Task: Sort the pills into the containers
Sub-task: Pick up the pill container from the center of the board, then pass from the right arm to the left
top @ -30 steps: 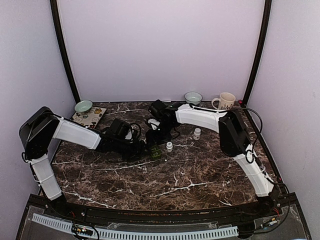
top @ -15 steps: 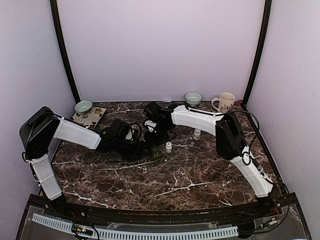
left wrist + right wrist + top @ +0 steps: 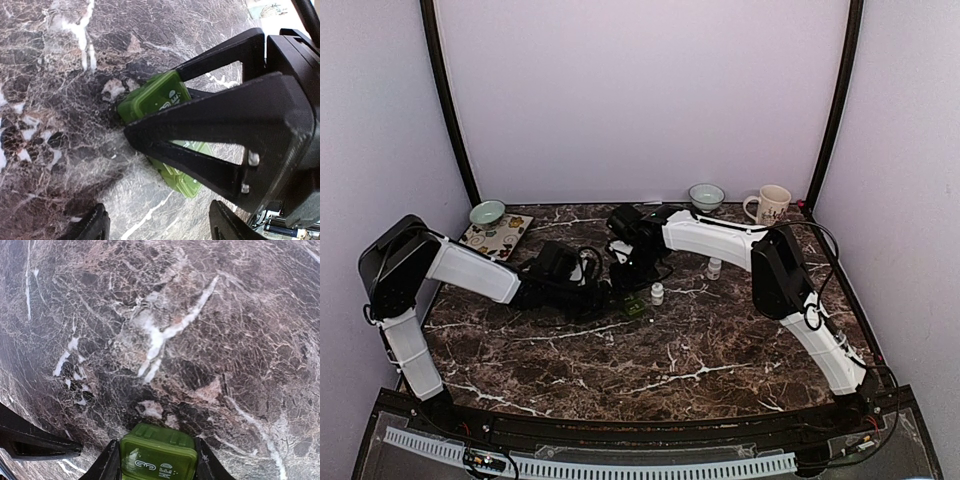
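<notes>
My left gripper (image 3: 159, 222) hangs wide and empty just short of the small green plastic pill box (image 3: 150, 100), which my right gripper (image 3: 156, 465) pinches between its fingers (image 3: 111, 466), so a shallow hold may let it twist out on lifting.

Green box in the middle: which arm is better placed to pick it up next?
Right. The right gripper has a finger on either side of the green box; the left gripper hangs open, short of it.
</notes>
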`<state>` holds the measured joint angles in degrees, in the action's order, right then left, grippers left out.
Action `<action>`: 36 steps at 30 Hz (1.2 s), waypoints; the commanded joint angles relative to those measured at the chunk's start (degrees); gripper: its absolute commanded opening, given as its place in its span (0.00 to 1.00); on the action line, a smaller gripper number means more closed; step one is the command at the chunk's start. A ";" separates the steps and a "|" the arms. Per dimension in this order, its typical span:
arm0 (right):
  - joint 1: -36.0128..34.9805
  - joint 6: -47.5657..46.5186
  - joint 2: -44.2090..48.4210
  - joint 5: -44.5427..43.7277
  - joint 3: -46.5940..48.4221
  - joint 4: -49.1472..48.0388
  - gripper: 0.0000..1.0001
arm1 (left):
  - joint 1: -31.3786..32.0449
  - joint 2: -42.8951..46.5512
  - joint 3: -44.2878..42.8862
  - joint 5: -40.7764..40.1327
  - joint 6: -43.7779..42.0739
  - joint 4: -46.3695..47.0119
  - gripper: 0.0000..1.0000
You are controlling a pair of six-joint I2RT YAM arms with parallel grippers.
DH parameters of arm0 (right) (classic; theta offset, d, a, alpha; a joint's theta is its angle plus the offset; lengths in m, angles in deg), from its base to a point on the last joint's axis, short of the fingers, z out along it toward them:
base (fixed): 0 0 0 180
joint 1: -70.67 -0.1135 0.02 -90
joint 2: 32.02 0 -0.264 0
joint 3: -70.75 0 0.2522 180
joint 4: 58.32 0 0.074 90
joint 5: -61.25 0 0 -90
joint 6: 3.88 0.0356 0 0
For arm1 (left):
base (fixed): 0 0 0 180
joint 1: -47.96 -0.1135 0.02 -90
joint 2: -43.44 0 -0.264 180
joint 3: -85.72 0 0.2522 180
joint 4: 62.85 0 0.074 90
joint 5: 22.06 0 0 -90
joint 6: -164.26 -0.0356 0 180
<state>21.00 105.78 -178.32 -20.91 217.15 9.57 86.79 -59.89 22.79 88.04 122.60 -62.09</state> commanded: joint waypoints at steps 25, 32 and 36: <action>0.36 6.09 9.18 5.07 -4.64 -7.36 0.19 | 1.51 5.07 6.54 -4.60 1.48 11.23 0.73; 0.36 6.64 10.31 5.42 -6.48 -8.46 0.20 | 1.54 3.86 6.80 -2.18 2.82 16.12 0.73; 0.34 6.74 10.32 5.45 -6.82 -8.68 0.19 | 1.68 3.27 7.18 -0.65 3.61 18.97 0.73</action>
<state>21.63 111.75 -171.18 -16.28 211.21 2.90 88.06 -56.00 29.28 85.07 125.16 -47.91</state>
